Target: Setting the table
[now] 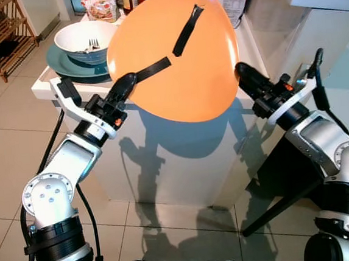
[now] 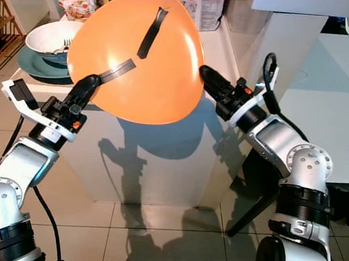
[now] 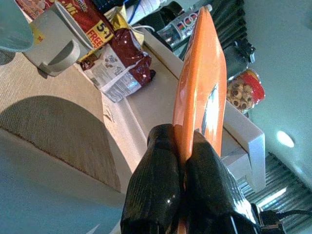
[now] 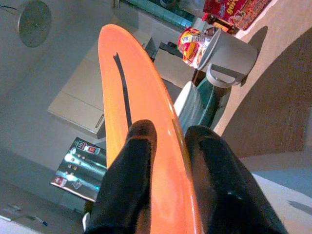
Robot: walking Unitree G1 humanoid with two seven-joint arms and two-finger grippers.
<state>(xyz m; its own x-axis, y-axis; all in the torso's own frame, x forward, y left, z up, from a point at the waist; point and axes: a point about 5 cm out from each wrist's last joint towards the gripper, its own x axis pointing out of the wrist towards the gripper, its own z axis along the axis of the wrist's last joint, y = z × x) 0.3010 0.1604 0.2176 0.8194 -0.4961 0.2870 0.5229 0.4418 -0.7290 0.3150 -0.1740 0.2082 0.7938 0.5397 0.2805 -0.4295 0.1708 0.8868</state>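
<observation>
Up in front of the robot's chest, an orange plate (image 1: 173,51) is held tilted on edge above the near end of a white counter (image 1: 249,44), its underside facing the camera with two strips of black tape (image 1: 187,28) across it. Both grippers are at it: the left gripper (image 1: 123,86) has its two black fingers clamped on the plate's left rim, and the right gripper (image 1: 246,75) has its fingers still open around the right rim, one to each side. Behind the plate, at the counter's far left corner, a white bowl (image 1: 80,35) sits on a teal plate (image 1: 65,64); a fork (image 1: 94,46) lies in the bowl. Farther back stand snack packets (image 3: 114,66), a grey mug (image 3: 53,44) and a jar of cookies (image 3: 243,90).
</observation>
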